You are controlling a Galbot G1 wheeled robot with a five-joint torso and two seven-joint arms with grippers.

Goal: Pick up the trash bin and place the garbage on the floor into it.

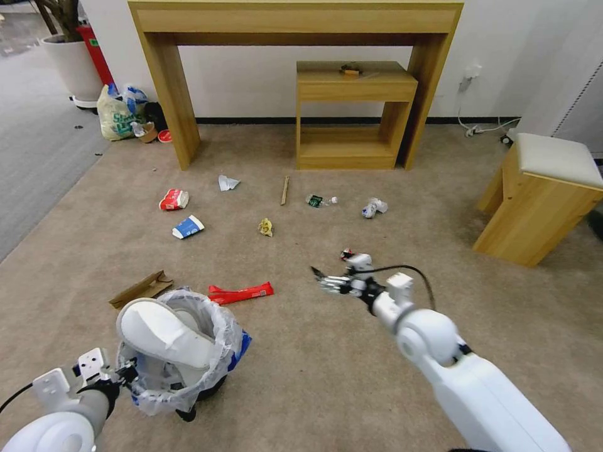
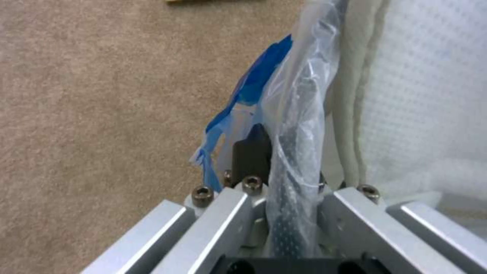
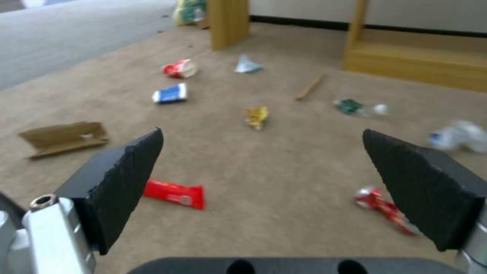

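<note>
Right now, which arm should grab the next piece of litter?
Right. The right gripper is open and free above the floor, with the crushed can and the red wrapper close by. The left gripper is clamped on the trash bin rim, so it's occupied.

1 trash bin (image 1: pixel 188 351) near carpet's front-left; 2 paper cups, red (image 1: pixel 174 199) and blue-white (image 1: pixel 188 227); 1 red wrapper (image 1: pixel 241 292); 2 crumpled papers (image 1: pixel 228 182) (image 1: pixel 266 226); 2 plastic bottles (image 1: pixel 321 201) (image 1: pixel 374 208); 1 wooden stick (image 1: pixel 285 189); 1 cardboard (image 1: pixel 141 289); 1 crushed can (image 1: pixel 346 254)
</note>
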